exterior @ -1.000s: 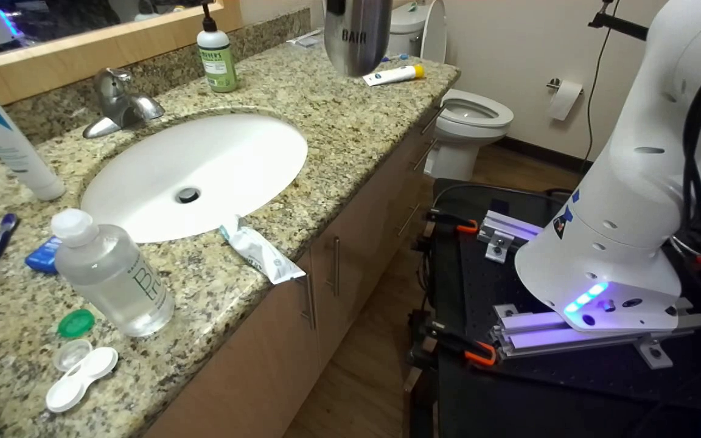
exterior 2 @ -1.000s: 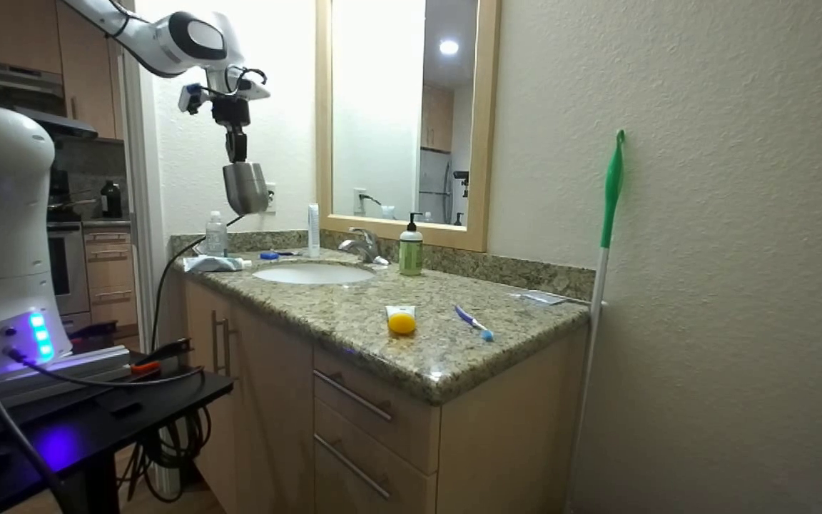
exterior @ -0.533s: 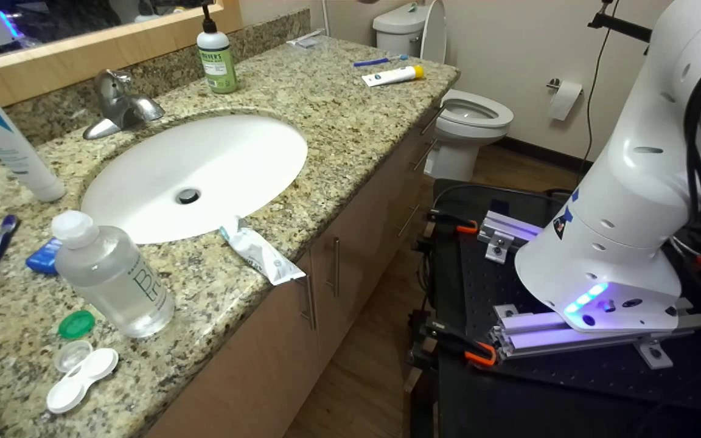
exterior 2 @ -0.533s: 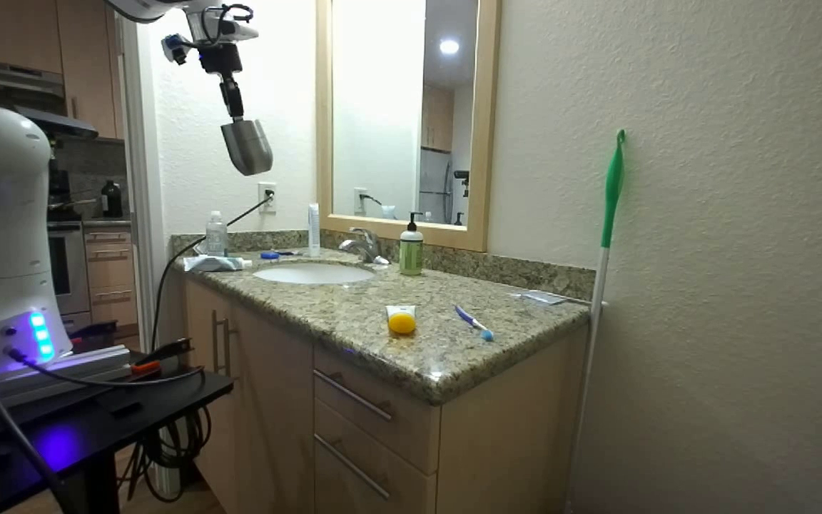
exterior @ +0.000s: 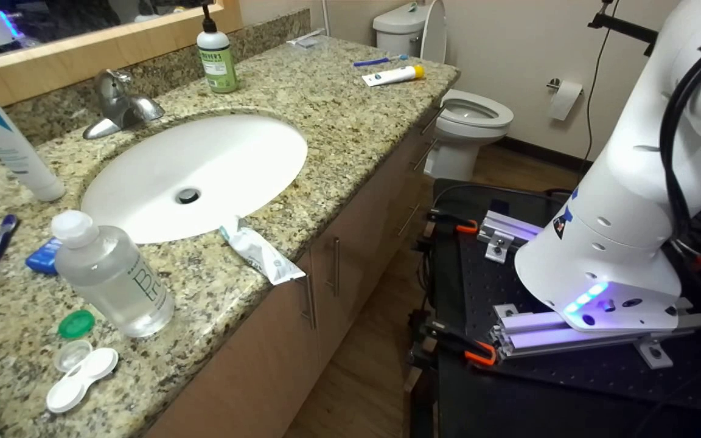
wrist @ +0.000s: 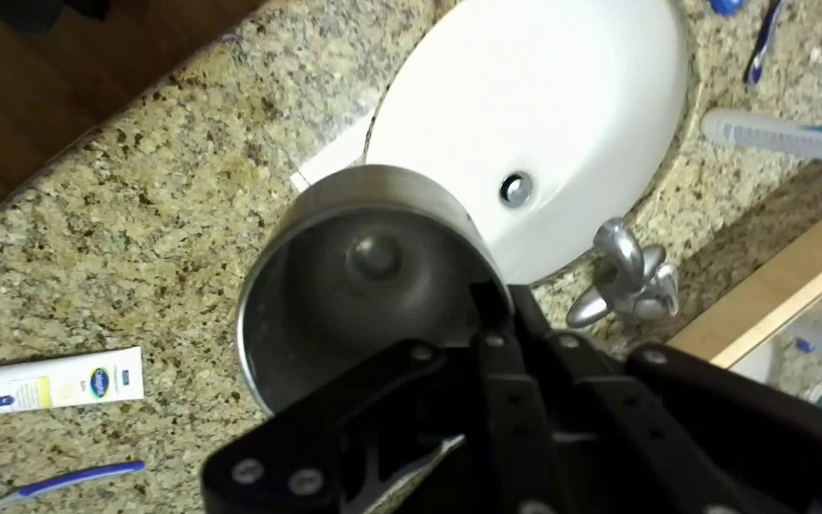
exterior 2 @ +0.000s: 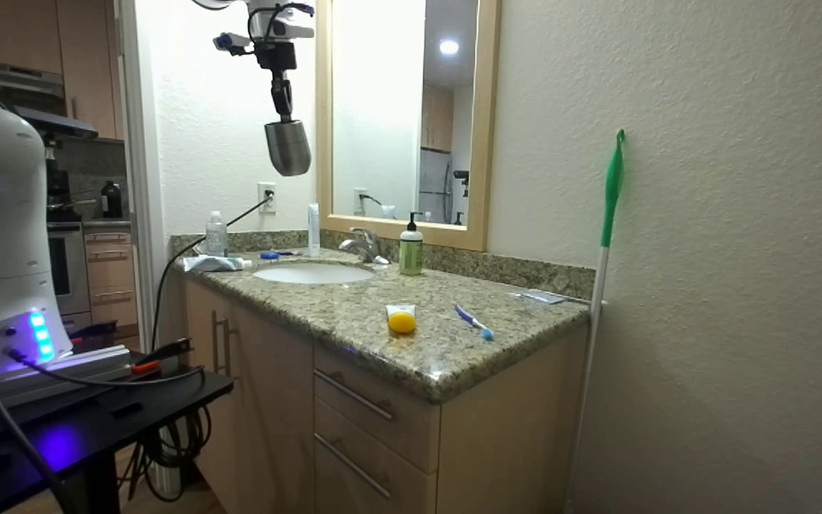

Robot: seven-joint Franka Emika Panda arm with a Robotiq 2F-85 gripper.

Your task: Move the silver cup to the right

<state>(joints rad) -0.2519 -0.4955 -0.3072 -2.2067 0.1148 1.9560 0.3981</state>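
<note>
In an exterior view: white robot base, blue light strip on its side, standing on a black table. Clear bottle with white cap upright on the speckled counter; green lid and white lens case near it. Crumpled tube lies between sink and counter edge, tip overhanging. Green soap bottle stands beyond the faucet.

In an exterior view: gripper pointing down, silver cup hanging from it in the air, well above the counter; mouth up, body slightly tilted. Mirror to the cup's right in this view. Yellow-capped tube and purple toothbrush lie apart toward the counter's front corner.

Wrist view: 1 finger inside the cup, 1 outside, closed up to the thickness of the wall, which is pinched between the 2. Cup mouth faces the camera; a round mark shows on its inner floor, raised or sunken I cannot tell. Cup covers part of the sink's edge; drain just beyond. Yellow-capped tube lies left of the cup, toothbrush below the tube.
</note>
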